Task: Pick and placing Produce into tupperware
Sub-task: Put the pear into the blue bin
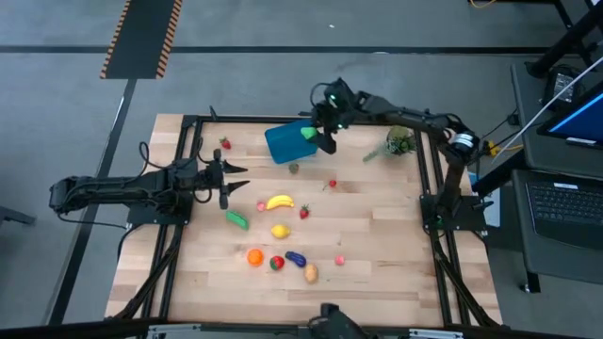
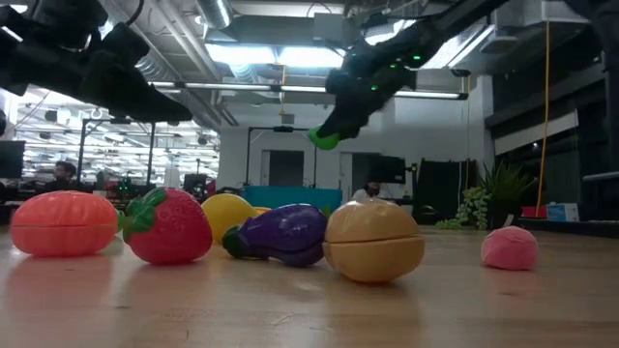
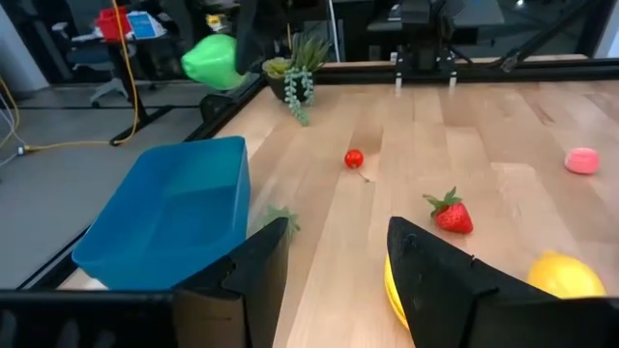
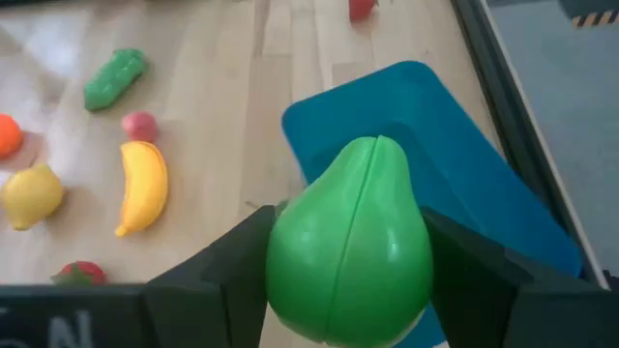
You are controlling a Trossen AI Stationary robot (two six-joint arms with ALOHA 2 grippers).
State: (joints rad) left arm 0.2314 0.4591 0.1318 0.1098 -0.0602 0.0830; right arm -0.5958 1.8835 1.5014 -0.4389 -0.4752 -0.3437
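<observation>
Tupperware [image 1: 285,142] at far edge of surface | right gripper [image 4: 350,253] jaws clamp green pear [image 4: 350,242] above it | centre over box, lower, then release | left gripper [image 1: 226,176] parted, waiting

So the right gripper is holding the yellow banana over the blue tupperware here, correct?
Not quite. The right gripper holds a green pear-shaped piece over the blue tupperware, as the right wrist view shows. The yellow banana lies on the table.
</observation>
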